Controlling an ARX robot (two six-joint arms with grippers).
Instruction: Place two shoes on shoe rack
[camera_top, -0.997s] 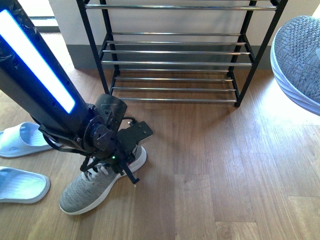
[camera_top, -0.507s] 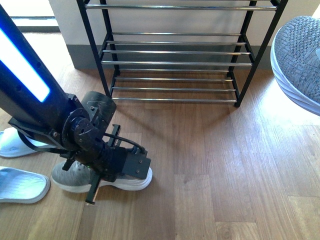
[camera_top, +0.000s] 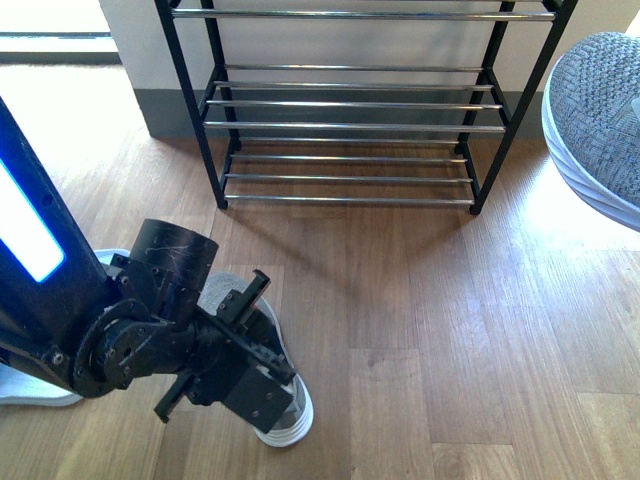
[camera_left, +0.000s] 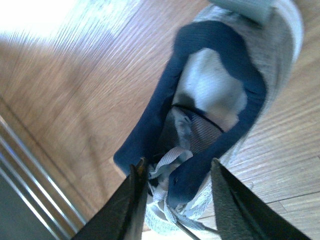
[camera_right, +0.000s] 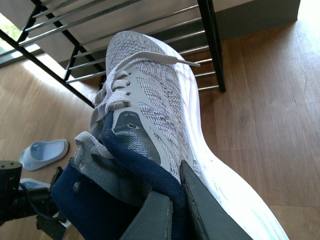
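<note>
One grey knit shoe (camera_top: 287, 418) shows under my left gripper (camera_top: 250, 372) at the near left of the floor, mostly hidden by the arm. In the left wrist view that shoe (camera_left: 225, 95) shows its navy collar, and the left gripper (camera_left: 176, 172) is opening around its tongue and laces. The other shoe (camera_top: 600, 115) hangs at the right edge, off the floor. Its navy collar sits pinched in my right gripper (camera_right: 175, 197), with the shoe (camera_right: 150, 95) pointing toe-first toward the shoe rack (camera_right: 210, 45). The shoe rack (camera_top: 350, 125) stands against the far wall with bare silver rods.
A white slipper (camera_right: 45, 150) lies on the wooden floor to the left, and another slipper's edge (camera_top: 25, 397) shows under my left arm. Open floor (camera_top: 420, 300) lies between the shoes and the rack. The rack's rods (camera_left: 30, 175) show in the left wrist view.
My left arm has drawn back toward the camera and risen a little, turning the shoe and carrying it nearer and rightward. The right shoe has not moved.
</note>
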